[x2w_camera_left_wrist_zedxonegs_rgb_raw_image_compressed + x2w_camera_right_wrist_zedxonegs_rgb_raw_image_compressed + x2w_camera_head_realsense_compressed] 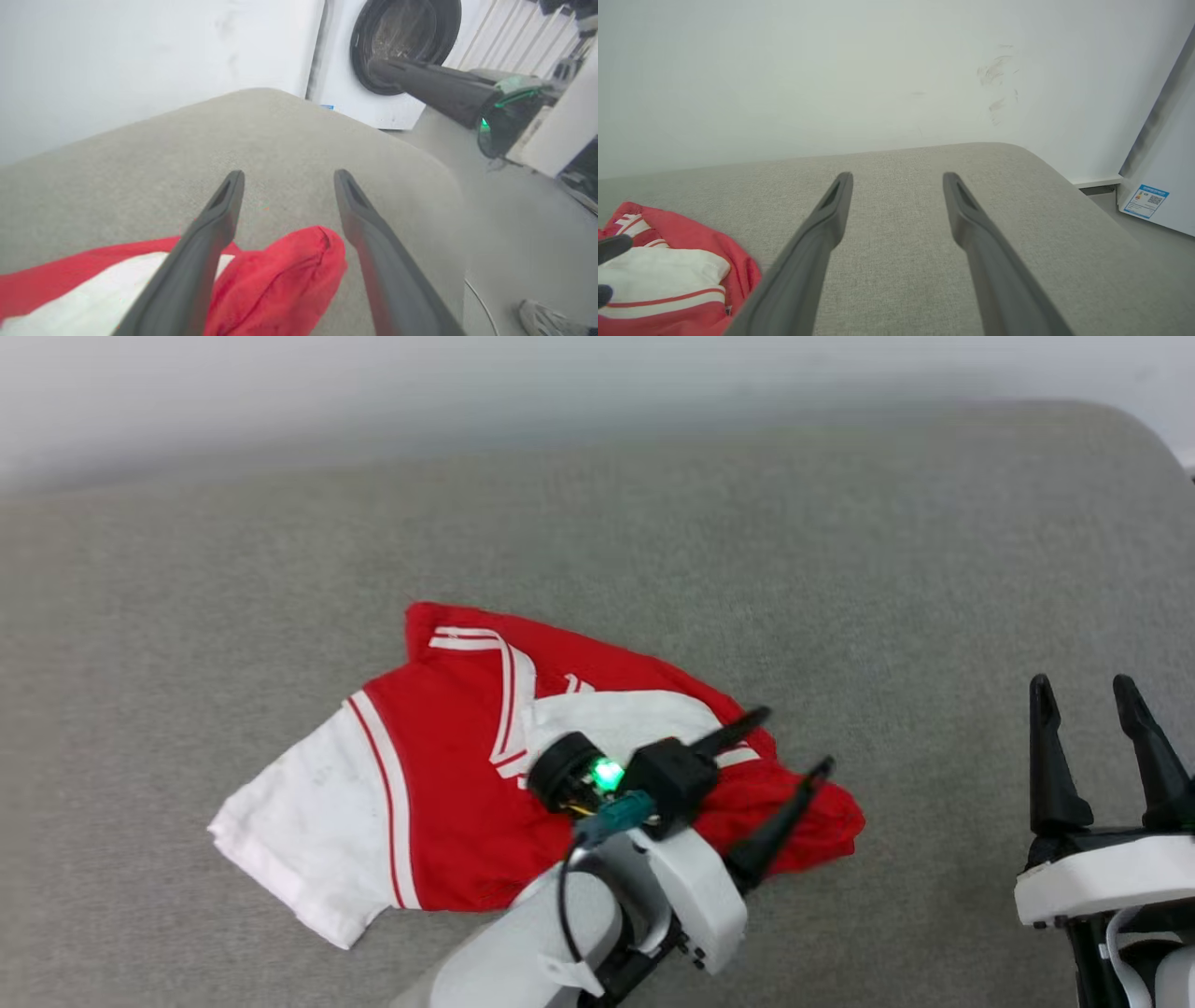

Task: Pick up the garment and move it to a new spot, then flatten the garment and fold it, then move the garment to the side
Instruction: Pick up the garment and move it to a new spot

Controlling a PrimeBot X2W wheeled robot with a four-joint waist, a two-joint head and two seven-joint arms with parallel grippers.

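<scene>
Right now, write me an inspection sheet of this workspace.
Surface: grey fabric surface, rounded corner on the right.
Job's things: garment lies crumpled and unfolded, one white sleeve spread left, red end bunched right.
Clutter: nothing seen.
Grippers: left gripper open, over the garment's bunched red end; right gripper open, over bare fabric, apart from the garment.
Cables: black cable loops along the left wrist; thin white cable on the floor.
Surroundings: pale wall; washing machine beyond the surface's corner.

L tool [795, 739], R tool [1080, 685]: both splayed.
</scene>
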